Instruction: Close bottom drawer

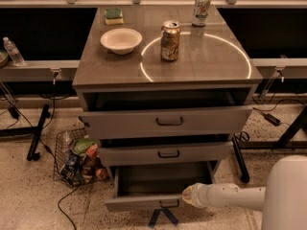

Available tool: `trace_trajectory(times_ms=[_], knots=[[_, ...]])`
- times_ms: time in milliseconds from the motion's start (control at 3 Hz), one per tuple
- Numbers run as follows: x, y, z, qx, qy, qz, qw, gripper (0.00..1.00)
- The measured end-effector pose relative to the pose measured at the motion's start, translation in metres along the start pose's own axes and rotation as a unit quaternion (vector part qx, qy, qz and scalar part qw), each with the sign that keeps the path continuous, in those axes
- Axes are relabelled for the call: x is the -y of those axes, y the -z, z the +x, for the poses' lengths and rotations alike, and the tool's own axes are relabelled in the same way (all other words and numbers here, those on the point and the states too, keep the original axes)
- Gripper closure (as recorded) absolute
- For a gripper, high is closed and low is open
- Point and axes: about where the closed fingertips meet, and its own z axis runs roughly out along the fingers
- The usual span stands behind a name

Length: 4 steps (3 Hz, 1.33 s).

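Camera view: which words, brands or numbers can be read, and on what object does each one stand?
No text can be read.
Brown-gold drink can on the grey cabinet top: label too blurred.
White-green drink can: label too blurred.
Colourful packets in the wire basket: too blurred.
The gripper, at the front of the narrow grey bottom drawer: no marking visible.
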Motion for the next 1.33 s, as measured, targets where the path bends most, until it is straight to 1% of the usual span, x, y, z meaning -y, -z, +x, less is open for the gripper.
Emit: trace_trajectory(times_ms=[333, 667, 1000, 1333], knots=[[0.004, 0.009, -0.004, -0.003, 0.009, 0.003, 1.0000, 1.00], [-0.016, 0.011, 0.001, -0.015, 0.013, -0.023, 0.9995, 1.00], [-0.041, 0.008, 0.014, -0.035, -0.001, -0.045, 0.9984, 1.00], [-0.041, 0.008, 0.014, -0.035, -0.001, -0.045, 0.9984, 1.00]])
